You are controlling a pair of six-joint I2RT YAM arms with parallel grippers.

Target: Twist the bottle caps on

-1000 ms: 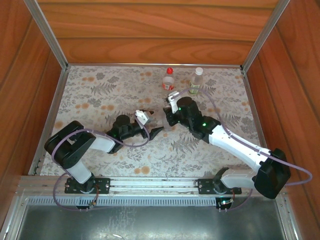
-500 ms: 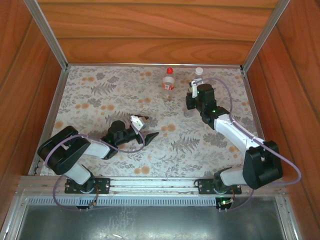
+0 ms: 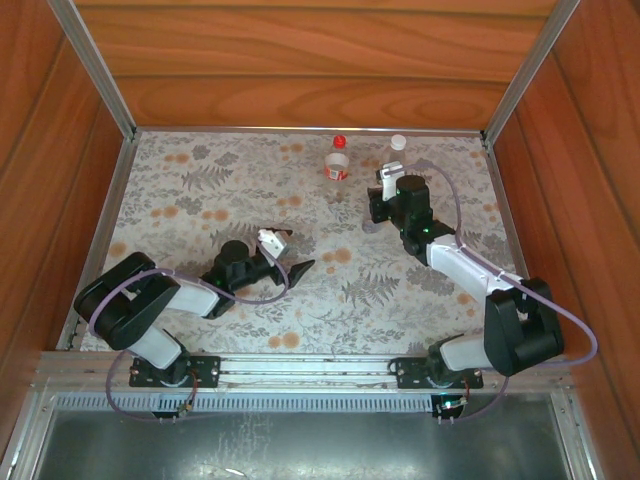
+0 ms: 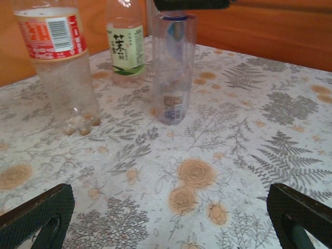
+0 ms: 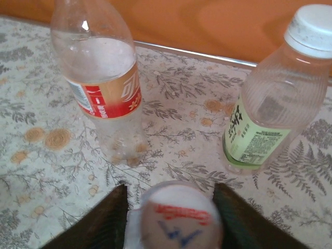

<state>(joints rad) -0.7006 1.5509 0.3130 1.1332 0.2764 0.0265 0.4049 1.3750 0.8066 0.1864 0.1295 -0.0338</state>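
Floral table [image 3: 190, 190]. Left gripper [image 3: 297, 252], toward 7 o'clock, gaped wide, empty. Right gripper [image 5: 174, 205] straddled the bluish bottle [image 4: 173, 67] at 2 o'clock; whether it gripped could not be told. Red-label bottle [image 5: 106, 93] stood at 12, yellow-green bottle [image 5: 259, 129] at 1. Red cap [image 3: 339, 142], white cap [image 5: 314, 28] and pale cap [image 5: 181, 218] sat on them.

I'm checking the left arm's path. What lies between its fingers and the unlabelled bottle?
Nothing. In the left wrist view, bare flowered table cover runs from the open fingers of the left gripper to the unlabelled bottle.
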